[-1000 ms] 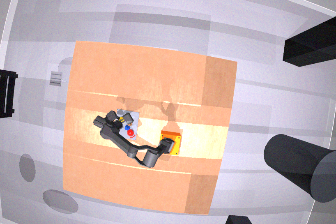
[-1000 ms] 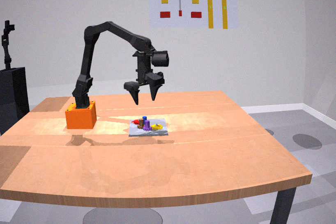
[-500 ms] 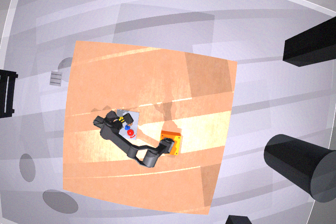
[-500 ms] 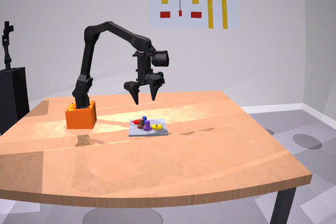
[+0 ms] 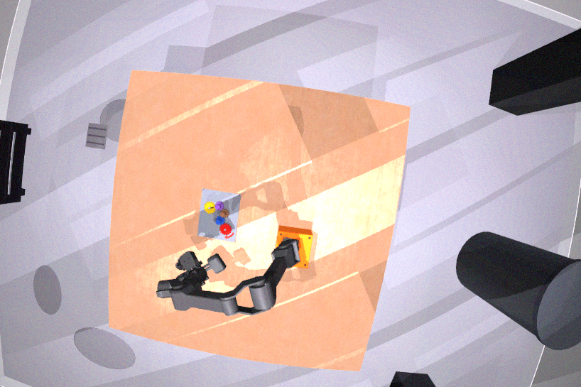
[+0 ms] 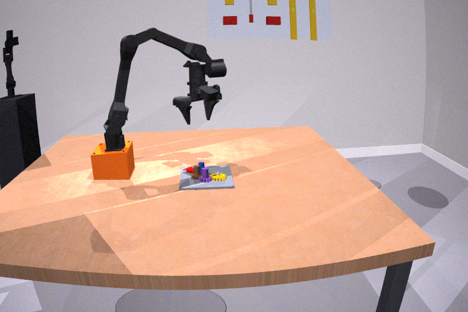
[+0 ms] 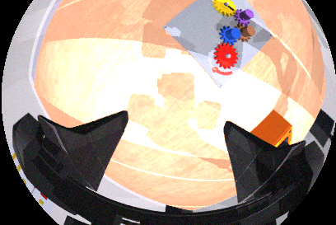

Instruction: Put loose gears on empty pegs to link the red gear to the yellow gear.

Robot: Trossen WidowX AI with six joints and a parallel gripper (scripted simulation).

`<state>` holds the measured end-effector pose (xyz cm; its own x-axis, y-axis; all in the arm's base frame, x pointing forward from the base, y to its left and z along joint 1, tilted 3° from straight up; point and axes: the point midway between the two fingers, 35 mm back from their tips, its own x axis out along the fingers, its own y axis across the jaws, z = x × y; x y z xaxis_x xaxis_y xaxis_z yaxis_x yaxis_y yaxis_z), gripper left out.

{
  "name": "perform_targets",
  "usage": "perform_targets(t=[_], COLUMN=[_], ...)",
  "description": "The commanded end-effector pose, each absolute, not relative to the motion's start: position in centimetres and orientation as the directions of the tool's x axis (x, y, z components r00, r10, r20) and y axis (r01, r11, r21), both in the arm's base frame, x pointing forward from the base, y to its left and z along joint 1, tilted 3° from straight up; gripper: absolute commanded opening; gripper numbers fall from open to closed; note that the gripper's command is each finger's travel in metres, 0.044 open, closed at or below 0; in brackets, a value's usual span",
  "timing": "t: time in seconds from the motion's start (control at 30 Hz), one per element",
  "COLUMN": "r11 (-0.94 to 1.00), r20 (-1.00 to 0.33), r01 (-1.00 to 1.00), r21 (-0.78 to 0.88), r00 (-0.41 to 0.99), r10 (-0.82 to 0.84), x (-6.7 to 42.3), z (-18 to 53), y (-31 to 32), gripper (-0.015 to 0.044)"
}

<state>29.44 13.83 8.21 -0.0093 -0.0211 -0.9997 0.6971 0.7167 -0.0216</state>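
Observation:
The grey board lies on the table. On it the red gear, blue gear, brown gear, purple gear and yellow gear stand in a row, neighbours close together. The loose ones look upright and low on the board; exact tooth contact is too small to tell. My gripper is open and empty, high above the table, beside the board in the overhead view.
The orange arm base stands on the table near the board's red-gear end. A curved red arrow is marked beside the red gear. The wooden table lies beneath.

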Motion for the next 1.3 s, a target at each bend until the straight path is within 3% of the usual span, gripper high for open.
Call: perform_targets(t=[0.0, 0.27, 1.27], r11=[0.712, 0.712, 0.712], r20=[-1.0, -1.0, -1.0], r01=[0.702, 0.701, 0.701], r21=[-0.015, -0.023, -0.023], r00=[-0.013, -0.025, -0.025], r10=[-0.009, -0.007, -0.007], x=[26.1, 18.3, 18.3], z=[9.0, 10.0, 10.0], y=[19.2, 26.4, 26.4], gripper=[0.044, 0.044, 0.044])
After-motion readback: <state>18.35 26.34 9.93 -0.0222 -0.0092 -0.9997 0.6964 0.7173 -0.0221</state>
